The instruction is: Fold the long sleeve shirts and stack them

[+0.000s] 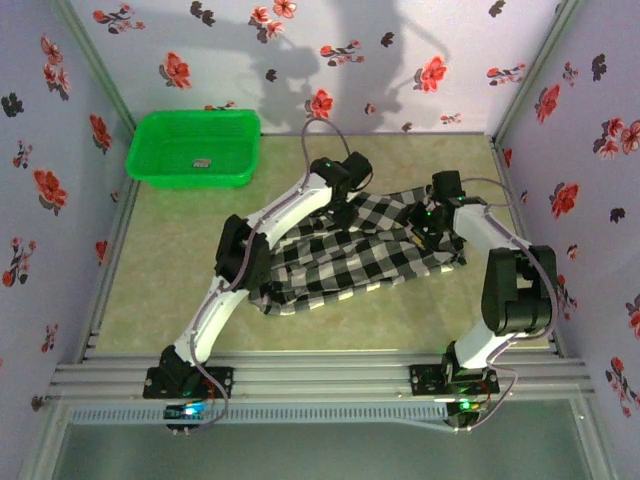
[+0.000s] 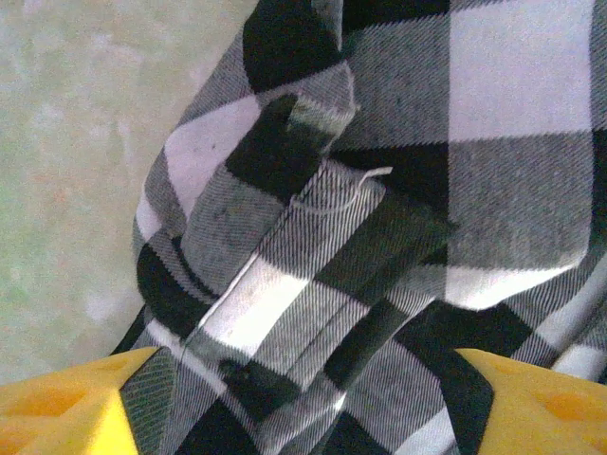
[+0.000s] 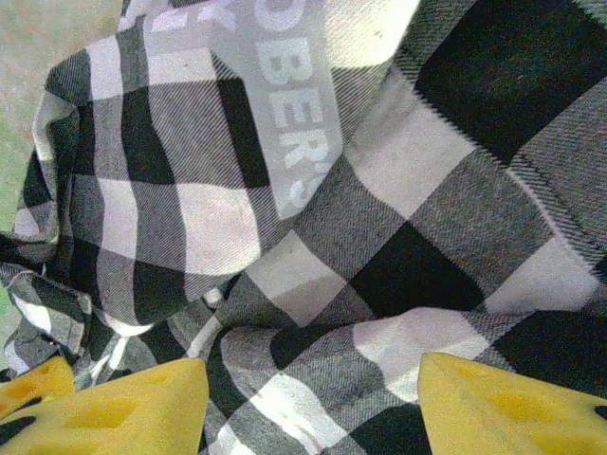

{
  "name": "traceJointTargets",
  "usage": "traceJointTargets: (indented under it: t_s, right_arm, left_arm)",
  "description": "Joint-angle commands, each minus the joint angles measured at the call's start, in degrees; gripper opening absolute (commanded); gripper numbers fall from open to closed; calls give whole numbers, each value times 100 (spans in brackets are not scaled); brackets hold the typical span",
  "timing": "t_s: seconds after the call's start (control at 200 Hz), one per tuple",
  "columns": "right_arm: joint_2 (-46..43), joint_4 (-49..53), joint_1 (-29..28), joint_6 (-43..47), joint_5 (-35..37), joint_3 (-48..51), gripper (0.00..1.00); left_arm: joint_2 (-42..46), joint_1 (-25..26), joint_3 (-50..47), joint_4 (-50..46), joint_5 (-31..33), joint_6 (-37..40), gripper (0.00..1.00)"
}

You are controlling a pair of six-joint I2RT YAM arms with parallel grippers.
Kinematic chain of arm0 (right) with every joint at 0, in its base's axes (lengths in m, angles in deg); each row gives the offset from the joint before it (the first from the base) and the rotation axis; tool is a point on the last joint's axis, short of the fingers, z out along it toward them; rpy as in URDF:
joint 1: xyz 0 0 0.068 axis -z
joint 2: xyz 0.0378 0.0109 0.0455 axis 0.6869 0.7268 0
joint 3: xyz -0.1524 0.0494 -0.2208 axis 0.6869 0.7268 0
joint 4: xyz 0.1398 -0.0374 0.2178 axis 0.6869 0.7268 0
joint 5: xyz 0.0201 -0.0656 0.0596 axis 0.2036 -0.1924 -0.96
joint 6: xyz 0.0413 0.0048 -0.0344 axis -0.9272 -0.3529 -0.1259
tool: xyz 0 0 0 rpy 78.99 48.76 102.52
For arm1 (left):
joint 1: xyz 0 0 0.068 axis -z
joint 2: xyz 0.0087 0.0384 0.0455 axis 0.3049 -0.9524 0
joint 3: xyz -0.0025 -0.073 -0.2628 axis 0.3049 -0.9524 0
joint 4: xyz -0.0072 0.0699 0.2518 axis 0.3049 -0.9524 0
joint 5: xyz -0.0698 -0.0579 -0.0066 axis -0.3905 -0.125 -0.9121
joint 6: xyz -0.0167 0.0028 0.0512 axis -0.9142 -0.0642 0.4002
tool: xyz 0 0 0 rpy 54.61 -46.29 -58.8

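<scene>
One black-and-white checked long sleeve shirt (image 1: 350, 255) lies crumpled across the middle of the table. My left gripper (image 1: 354, 200) is down on its far edge, and in the left wrist view its yellow fingers (image 2: 57, 408) stand wide apart, the gripper (image 2: 303, 384) open over a folded cuff or placket of the shirt (image 2: 379, 190). My right gripper (image 1: 430, 226) is on the shirt's right part. It is open (image 3: 308, 379) too, with rumpled cloth (image 3: 379, 218) lying between its yellow fingertips (image 3: 493, 408). A grey band with white lettering (image 3: 285, 123) shows just beyond.
A green plastic basket (image 1: 150, 165) stands at the back left corner. Bare tabletop (image 1: 160, 260) lies left of the shirt and in front of it. Flowered walls close in the left, back and right sides.
</scene>
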Motion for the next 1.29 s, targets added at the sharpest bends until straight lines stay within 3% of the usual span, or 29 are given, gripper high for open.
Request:
traceJointTargets:
  t_s: [0.0, 0.16, 0.315, 0.525, 0.81, 0.97, 1.11, 1.29]
  right_arm:
    - [233, -16, -166, -152, -37, -295, 61]
    - [666, 3, -528, -278, 155, -765, 58]
    - [1112, -571, -585, -1130, 392, -800, 40]
    - [1951, -994, -705, -1736, 562, -1124, 31]
    - [2233, 449, -829, -1002, 1497, -1399, 23]
    - [2123, 898, -828, -541, 1690, -1318, 23]
    - [2014, 1073, -824, -292, 1804, -1283, 23]
    - [1953, 1010, -828, -206, 1598, -1381, 26]
  left_arm:
    - [-258, 10, 217, 266, -64, -4, 77]
    - [-478, -66, 391, 378, 32, -89, 76]
    - [-519, -256, 221, 467, 121, -158, 70]
    - [-347, -664, -242, 876, -204, -525, 63]
    - [-324, -1177, -222, 989, -29, -771, 60]
    - [-281, -1476, 60, 1016, -74, -867, 68]
    - [60, -1533, -182, 1383, -628, -943, 75]
    - [599, -1543, -1026, 2367, -1985, -921, 80]
